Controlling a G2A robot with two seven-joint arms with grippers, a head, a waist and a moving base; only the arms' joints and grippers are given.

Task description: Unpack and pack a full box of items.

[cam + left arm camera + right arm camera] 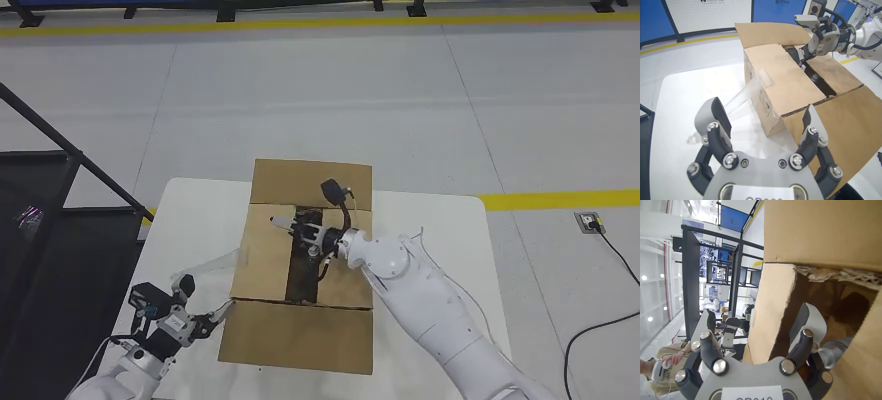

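Box [300,335], brown cardboard, is sitting at the middle of the white counter [440,240]. Its two outer flaps are standing open, and its two inner flaps are lying nearly level with a dark slot between them.

Right gripper [303,230] is hanging at the far end of that slot with its fingers spread wide, straddling the torn edge of one inner flap [772,291]. One finger [808,317] is dipping inside the box and the other is lying outside it; whether either is touching the flap cannot be told.

Greyish item [834,349], kind unclear, is lying inside the box near the inner finger.

Left gripper [762,115] is hanging low over the counter just beside the box's near corner, fingers wide apart and holding nothing.

Tape strip [742,96], clear, is trailing from the box's side wall down to the counter, passing close by one left finger.
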